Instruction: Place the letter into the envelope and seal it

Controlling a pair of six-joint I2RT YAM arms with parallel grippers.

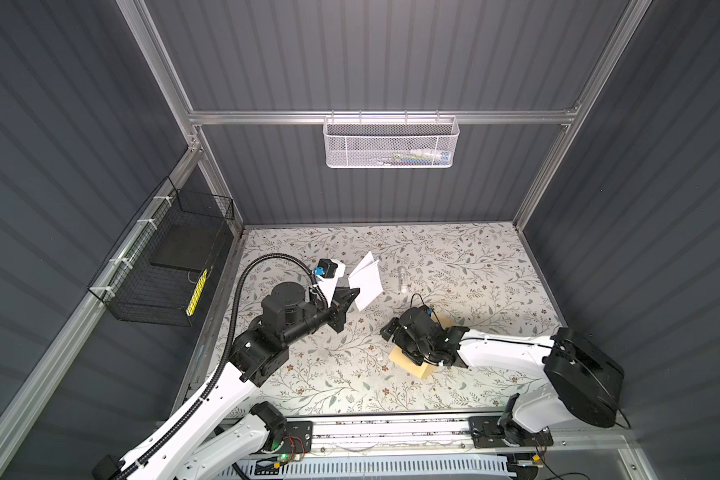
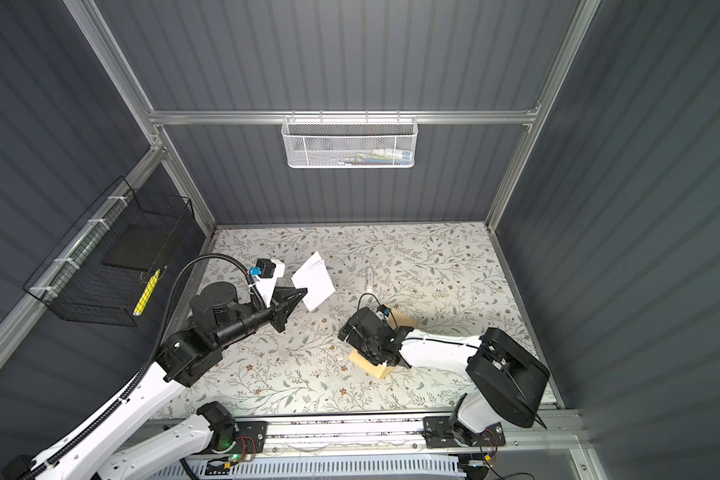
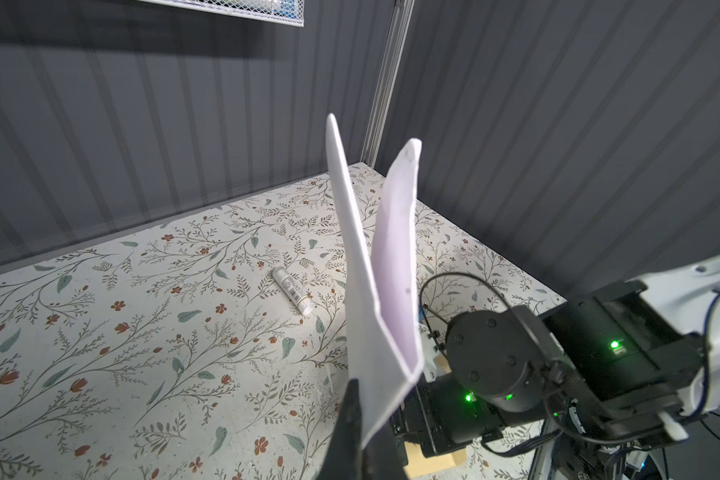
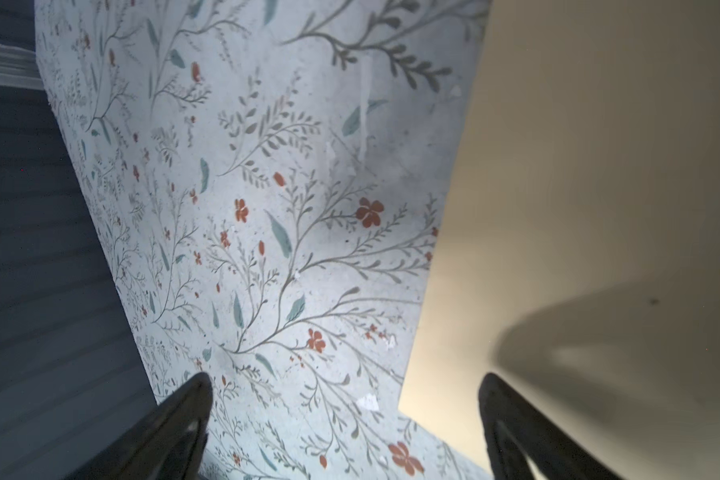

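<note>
White letter (image 1: pixel 366 279) is hanging aloft, pinched in the left gripper (image 1: pixel 353 294); right gripper (image 4: pixel 346 376), jaws spread, is hovering over the tan envelope (image 1: pixel 408 362). Insertion and sealing are both remaining.

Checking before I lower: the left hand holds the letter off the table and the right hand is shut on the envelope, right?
No. The left hand holds the letter off the table, but the right hand is open over the envelope, gripping nothing; the right wrist view shows its jaws standing wide apart.
</note>
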